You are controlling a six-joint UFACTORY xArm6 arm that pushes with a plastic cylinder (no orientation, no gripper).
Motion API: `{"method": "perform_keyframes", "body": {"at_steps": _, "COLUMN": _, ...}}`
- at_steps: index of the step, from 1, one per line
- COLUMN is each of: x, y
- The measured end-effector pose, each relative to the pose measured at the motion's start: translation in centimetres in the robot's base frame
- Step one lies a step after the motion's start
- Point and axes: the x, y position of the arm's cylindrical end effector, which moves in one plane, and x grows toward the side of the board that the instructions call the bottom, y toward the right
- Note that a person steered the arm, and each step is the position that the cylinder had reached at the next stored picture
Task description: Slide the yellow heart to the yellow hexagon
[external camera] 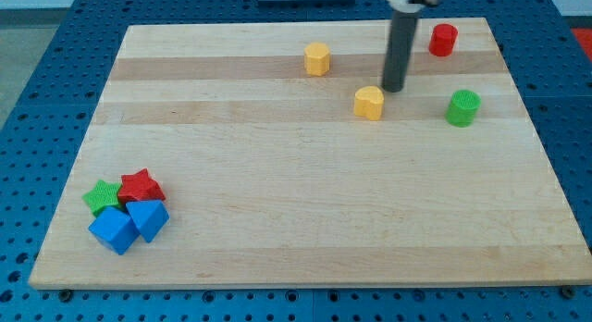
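Note:
The yellow heart (369,103) lies on the wooden board (305,220) right of centre, near the view's top. The yellow hexagon (317,58) sits up and to the left of it, well apart from it. My tip (395,89) stands just to the upper right of the yellow heart, very close to its edge; I cannot tell if they touch.
A red cylinder (443,40) stands at the top right and a green cylinder (462,108) to the right of the heart. At the bottom left a green star (102,196), a red star (140,187) and two blue blocks (113,229) (148,218) huddle together.

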Motion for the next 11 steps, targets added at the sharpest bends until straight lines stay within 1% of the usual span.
{"method": "perform_keyframes", "body": {"at_steps": 1, "x": 1.6, "y": 3.6}}
{"method": "perform_keyframes", "body": {"at_steps": 2, "x": 1.9, "y": 3.2}}
{"method": "perform_keyframes", "body": {"at_steps": 3, "x": 6.2, "y": -0.7}}
{"method": "perform_keyframes", "body": {"at_steps": 4, "x": 6.3, "y": -0.8}}
{"method": "perform_keyframes", "body": {"at_steps": 6, "x": 8.2, "y": -4.2}}
{"method": "perform_keyframes", "body": {"at_steps": 7, "x": 8.2, "y": -4.2}}
{"method": "perform_keyframes", "body": {"at_steps": 8, "x": 6.6, "y": -4.4}}
{"method": "perform_keyframes", "body": {"at_steps": 9, "x": 3.4, "y": -5.4}}
{"method": "perform_keyframes", "body": {"at_steps": 10, "x": 1.2, "y": -6.2}}
{"method": "perform_keyframes", "body": {"at_steps": 11, "x": -0.4, "y": -7.1}}
